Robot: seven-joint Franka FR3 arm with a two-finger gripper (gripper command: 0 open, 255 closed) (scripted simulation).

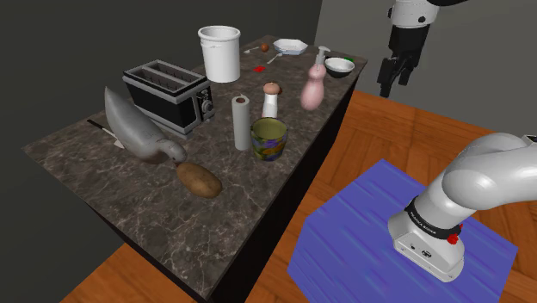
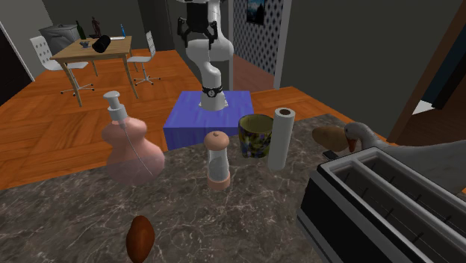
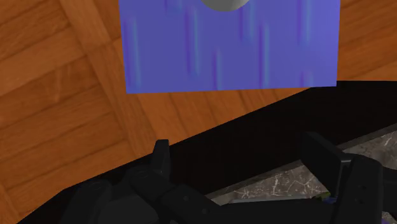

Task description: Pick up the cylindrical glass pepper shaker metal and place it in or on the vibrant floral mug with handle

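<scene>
The pepper shaker (image 1: 271, 101) is a clear cylinder with a rounded brown cap, upright on the dark marble counter (image 1: 129, 202). Just in front of it stands the floral mug (image 1: 269, 139), yellow, green and blue, empty. In the second exterior view the shaker (image 2: 217, 161) stands left of the mug (image 2: 255, 135). My gripper (image 1: 392, 82) hangs high in the air beyond the counter's edge, over the wooden floor, far from both. It is open, fingers apart with nothing between them (image 3: 242, 156). The gripper (image 2: 197, 31) sits out in front of the arm's blue stand.
Beside the mug stand a white paper roll (image 1: 241, 123) and a pink soap dispenser (image 1: 313, 86). A toaster (image 1: 168, 95), white pot (image 1: 219, 53), goose figure (image 1: 138, 131), potato (image 1: 199, 180) and dark bowl (image 1: 339, 66) share the counter. The blue stand (image 1: 361, 241) lies beside it.
</scene>
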